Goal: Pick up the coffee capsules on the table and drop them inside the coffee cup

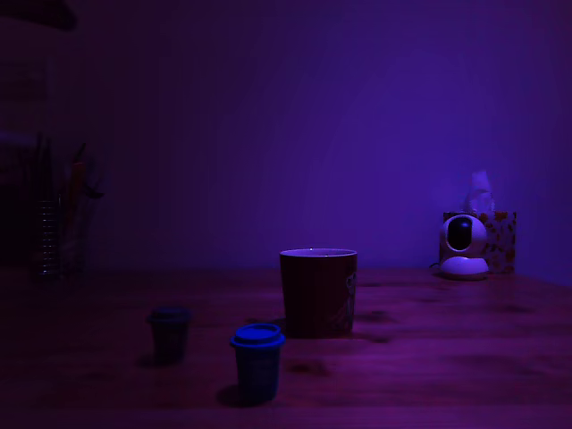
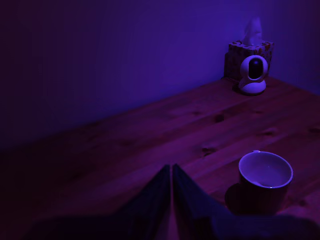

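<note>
I count two coffee capsules, one blue-topped (image 1: 257, 360) and one darker (image 1: 169, 332), and one coffee cup (image 1: 318, 291) on the desk (image 1: 447, 357). My fingers (image 2: 171, 172) are together, holding nothing.

Coffee cup (image 1: 318, 291): dark reddish-brown tapered mug, pale rim, light print on its side, upright on the wooden desk (image 1: 447, 349). Blue-topped capsule (image 1: 257, 360): upright, near the cup, toward the exterior view's left. Darker capsule (image 1: 169, 332): upright, farther left, apart from both.

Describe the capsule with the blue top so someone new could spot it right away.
Start at the coffee cup in the middle of the wooden table. In the exterior view, two capsules stand to its left. The blue-topped capsule is the nearer to the camera, with a bright blue lid; the darker capsule sits farther left.
</note>
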